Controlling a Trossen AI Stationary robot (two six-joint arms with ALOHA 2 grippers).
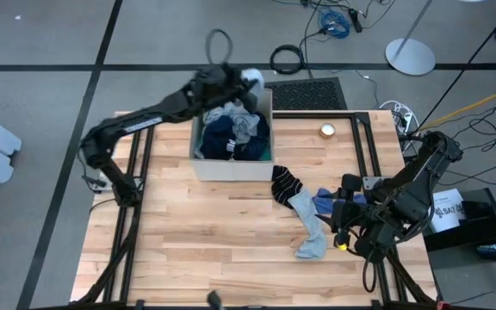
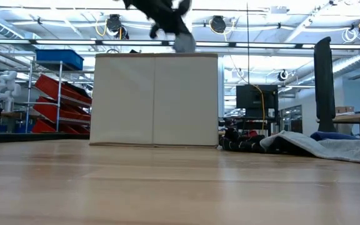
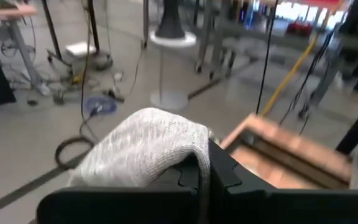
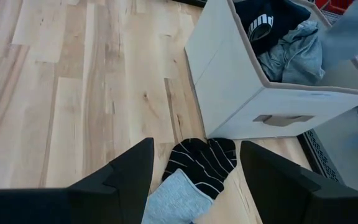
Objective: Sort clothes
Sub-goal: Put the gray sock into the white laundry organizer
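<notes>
A beige box (image 1: 198, 162) stands at the table's far middle with navy and grey clothes (image 1: 235, 133) inside. My left gripper (image 1: 241, 86) is above the box's far right corner, shut on a light grey knit piece (image 3: 145, 146), which also shows above the box in the low view (image 2: 184, 42). A black striped sock (image 1: 284, 182), a grey sock (image 1: 308, 228) and a small blue piece (image 1: 325, 203) lie flat on the table right of the box. My right gripper (image 4: 194, 180) is open, its fingers high above these socks and clear of them. My left gripper holds the light grey knit piece by a bunched fold (image 3: 194, 152) between its shut fingers (image 3: 225, 171). The cloth drapes over the fingertips and hides the exact place of contact. It is lifted clear, above the box's rim.
A small round gold object (image 1: 327, 130) lies on the table near the far right. Bare wood (image 1: 205, 241) spreads over the near and left part of the table. A black mat (image 1: 308, 93) and cables lie on the floor beyond the far edge.
</notes>
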